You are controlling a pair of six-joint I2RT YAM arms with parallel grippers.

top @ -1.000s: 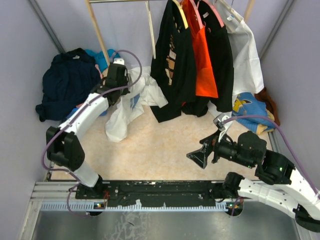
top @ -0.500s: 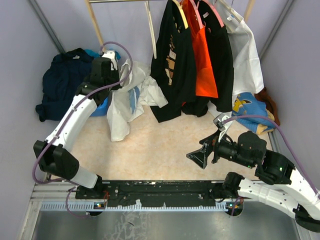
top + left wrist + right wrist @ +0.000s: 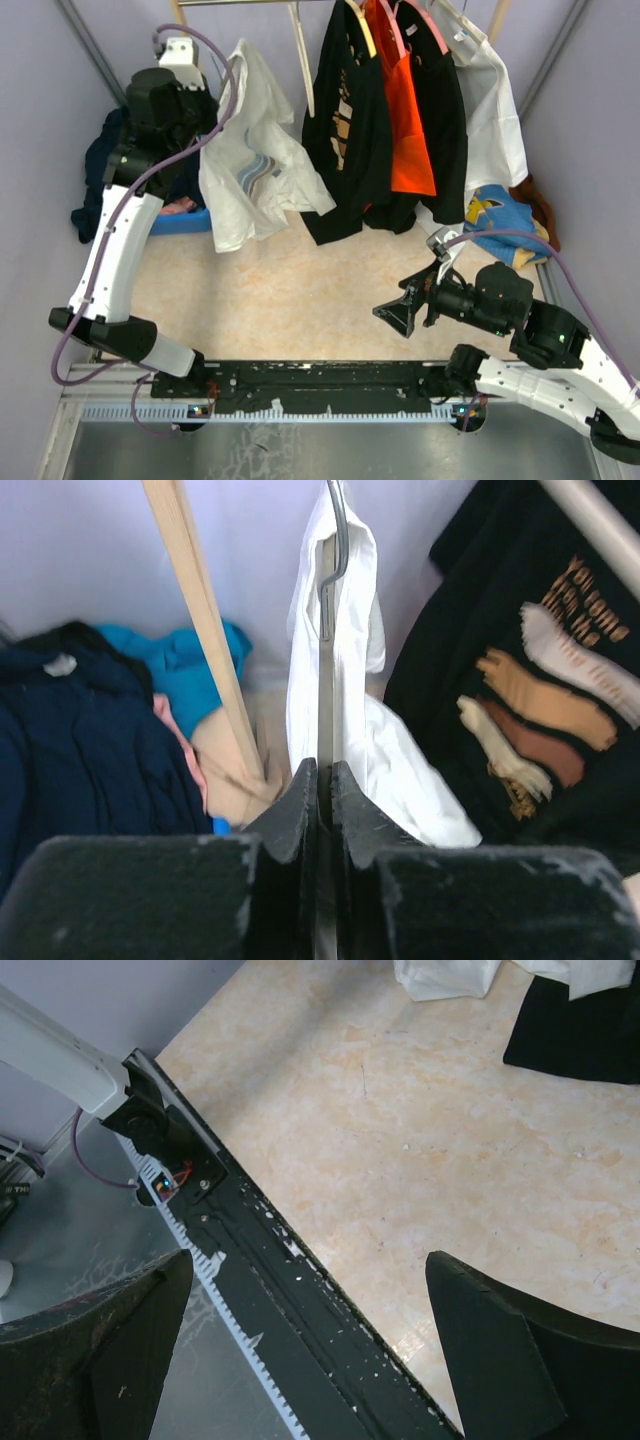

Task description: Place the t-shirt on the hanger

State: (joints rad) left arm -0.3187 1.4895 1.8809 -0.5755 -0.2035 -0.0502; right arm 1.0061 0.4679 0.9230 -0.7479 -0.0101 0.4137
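Observation:
My left gripper (image 3: 212, 112) is raised high at the back left, next to the rack. In the left wrist view the left gripper (image 3: 322, 770) is shut on the thin pale grey arm of the hanger (image 3: 326, 660), with its silver hook (image 3: 340, 520) above. The white t-shirt (image 3: 255, 160) with a blue-grey print hangs from the hanger, off the table; it shows as white cloth in the left wrist view (image 3: 400, 770). My right gripper (image 3: 405, 303) is open and empty low over the table at the right; the right wrist view (image 3: 310, 1290) shows bare table and the black rail between its fingers.
A wooden rack post (image 3: 190, 50) stands just left of the shirt. A dark navy clothing pile (image 3: 120, 170) lies at the back left. Black and orange garments (image 3: 390, 120) and a plain white one (image 3: 492, 110) hang to the right. A black rail (image 3: 320, 385) runs along the near edge.
My left arm has swung up and to the back left, lifting the hanger and t-shirt off the table; the shirt now hangs spread out. The right arm has not moved.

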